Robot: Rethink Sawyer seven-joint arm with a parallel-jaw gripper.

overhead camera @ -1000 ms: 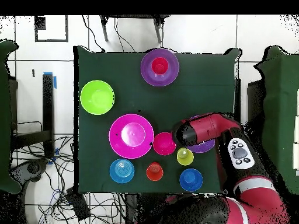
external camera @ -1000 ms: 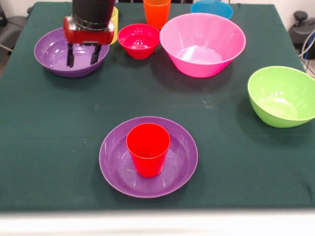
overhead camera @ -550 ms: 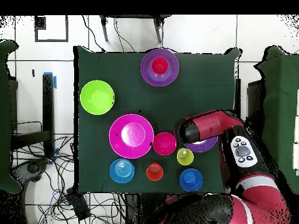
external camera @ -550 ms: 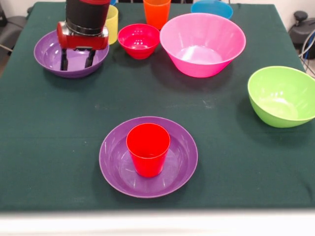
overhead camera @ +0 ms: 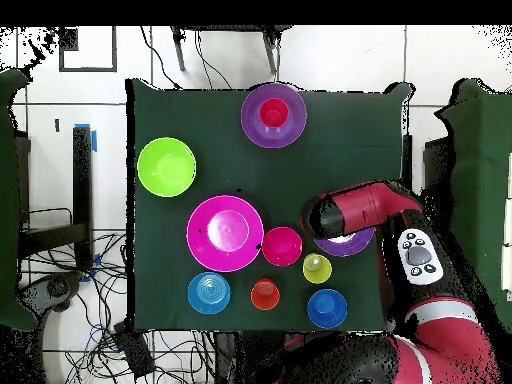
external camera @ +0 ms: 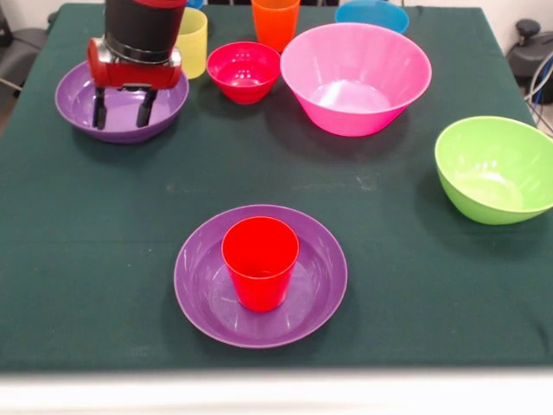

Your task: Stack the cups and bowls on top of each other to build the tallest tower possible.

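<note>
My gripper point(external camera: 121, 108) is open, its two fingers reaching down inside the far-left purple bowl point(external camera: 73, 97), with nothing between them. In the overhead view the arm covers most of that bowl point(overhead camera: 352, 247). A second purple bowl point(external camera: 207, 298) at the front holds an upright red cup point(external camera: 260, 259); the overhead view shows this pair as the bowl point(overhead camera: 252, 118) and the cup point(overhead camera: 273, 113). A yellow cup point(external camera: 193, 41) stands right behind my gripper. Beside it are a small crimson bowl point(external camera: 244, 71) and an orange cup point(external camera: 275, 22).
A big pink bowl point(external camera: 356, 78) sits right of the crimson one, with a light blue bowl point(external camera: 371, 13) behind it. The lime green bowl point(external camera: 494, 169) is at the right edge. A dark blue bowl point(overhead camera: 327, 308) lies near the robot's side of the table.
My gripper has moved left across the far purple bowl, still open. That bowl has shifted slightly left too. Nothing else has moved.
</note>
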